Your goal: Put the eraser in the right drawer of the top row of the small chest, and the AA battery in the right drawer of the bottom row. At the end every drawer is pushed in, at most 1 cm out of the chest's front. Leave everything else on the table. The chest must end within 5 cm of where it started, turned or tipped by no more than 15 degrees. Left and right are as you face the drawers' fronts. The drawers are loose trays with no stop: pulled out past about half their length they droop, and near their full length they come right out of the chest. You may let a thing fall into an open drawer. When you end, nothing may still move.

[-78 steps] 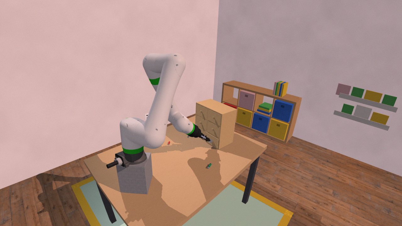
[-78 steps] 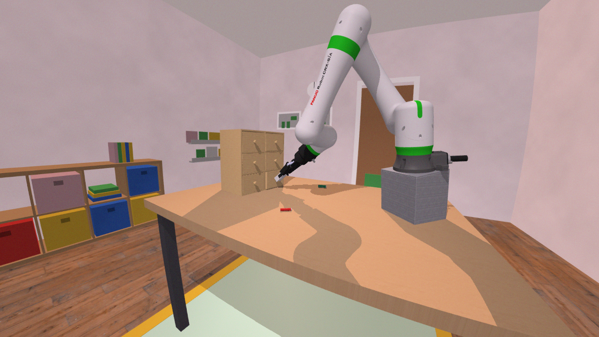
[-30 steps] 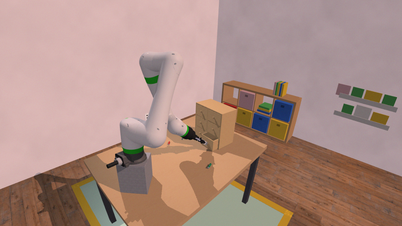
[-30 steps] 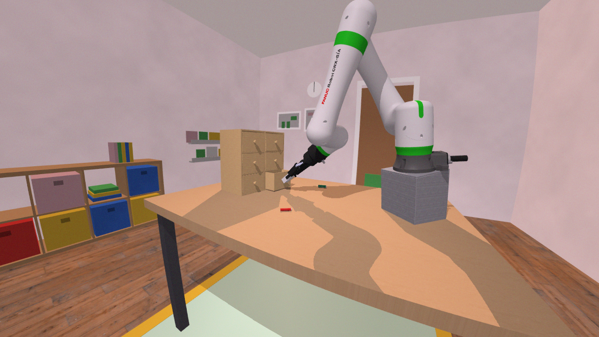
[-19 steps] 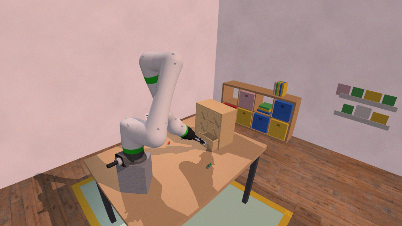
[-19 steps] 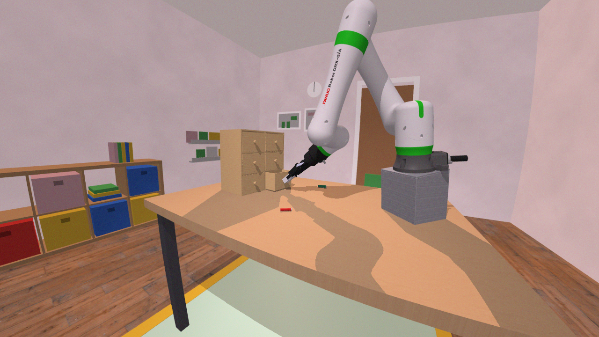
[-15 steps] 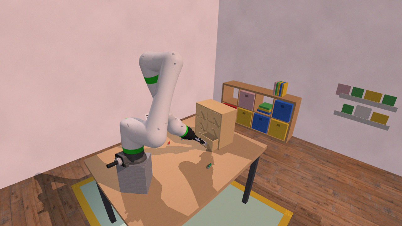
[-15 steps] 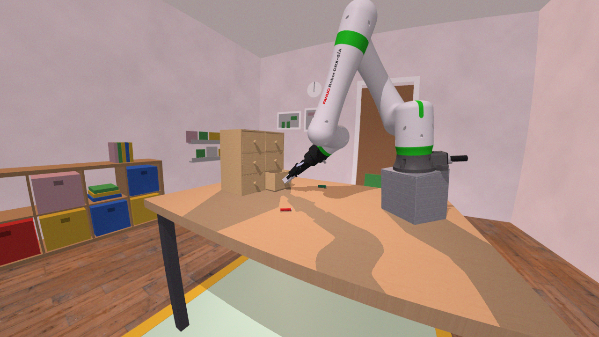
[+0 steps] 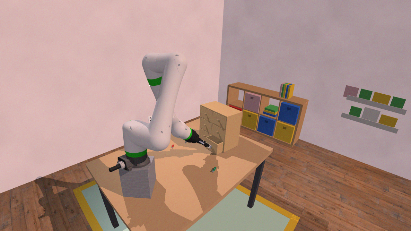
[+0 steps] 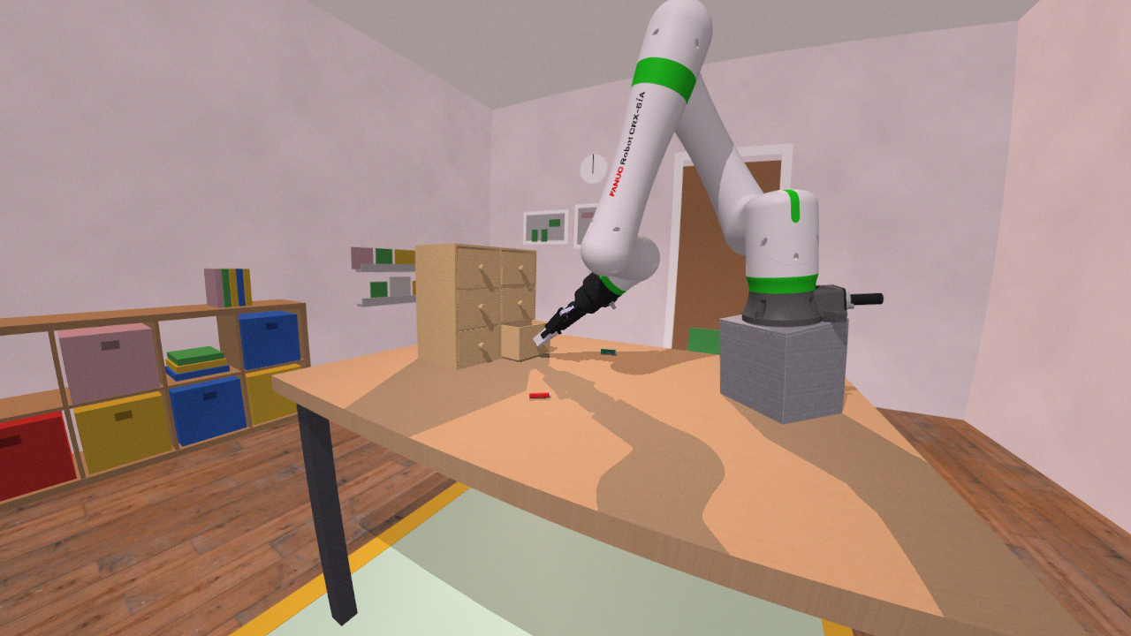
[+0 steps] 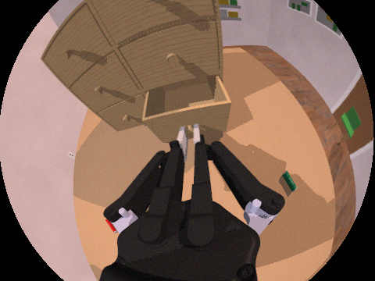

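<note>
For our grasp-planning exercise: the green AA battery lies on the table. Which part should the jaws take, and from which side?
Take the battery across its middle, coming down from above, jaws closing across its width. It lies flat on the table with both long sides free. The gripper, shut on the knob of the open drawer, must let go first.

Small chest [image 9: 227, 117] upright on tabletop [image 9: 178, 186]; bottom-right drawer [image 9: 216, 143] pulled partway out, knob pinched in gripper [image 11: 190, 134] jaws. Red eraser [image 10: 539, 394] and green AA battery [image 9: 213, 169] lie flat, well apart.
</note>
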You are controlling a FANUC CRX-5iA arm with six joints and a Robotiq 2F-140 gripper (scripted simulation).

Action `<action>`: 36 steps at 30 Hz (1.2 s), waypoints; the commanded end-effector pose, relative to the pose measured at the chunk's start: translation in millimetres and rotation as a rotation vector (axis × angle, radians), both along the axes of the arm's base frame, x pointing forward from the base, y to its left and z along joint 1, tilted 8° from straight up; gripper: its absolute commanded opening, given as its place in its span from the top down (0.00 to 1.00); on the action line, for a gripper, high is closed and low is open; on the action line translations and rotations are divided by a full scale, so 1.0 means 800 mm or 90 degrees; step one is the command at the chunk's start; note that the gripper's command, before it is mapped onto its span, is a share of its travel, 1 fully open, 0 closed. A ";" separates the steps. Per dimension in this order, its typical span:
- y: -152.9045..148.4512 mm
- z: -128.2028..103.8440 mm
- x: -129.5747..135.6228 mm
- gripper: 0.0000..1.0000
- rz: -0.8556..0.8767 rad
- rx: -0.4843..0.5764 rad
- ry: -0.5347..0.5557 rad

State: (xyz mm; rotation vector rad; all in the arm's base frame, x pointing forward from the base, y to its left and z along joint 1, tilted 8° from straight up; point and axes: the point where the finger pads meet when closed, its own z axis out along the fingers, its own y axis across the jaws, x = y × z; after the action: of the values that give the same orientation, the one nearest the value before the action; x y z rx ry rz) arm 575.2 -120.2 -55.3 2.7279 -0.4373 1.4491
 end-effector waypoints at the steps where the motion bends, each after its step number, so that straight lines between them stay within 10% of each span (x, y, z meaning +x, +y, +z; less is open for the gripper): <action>1: 0.000 0.000 0.000 0.92 0.000 0.000 0.000; 36: 0.016 -0.005 -0.060 0.80 0.000 0.000 0.000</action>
State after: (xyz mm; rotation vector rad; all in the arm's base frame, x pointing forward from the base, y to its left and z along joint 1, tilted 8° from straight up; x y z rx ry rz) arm 529.2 -107.9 -59.8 2.7279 -0.4377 1.4481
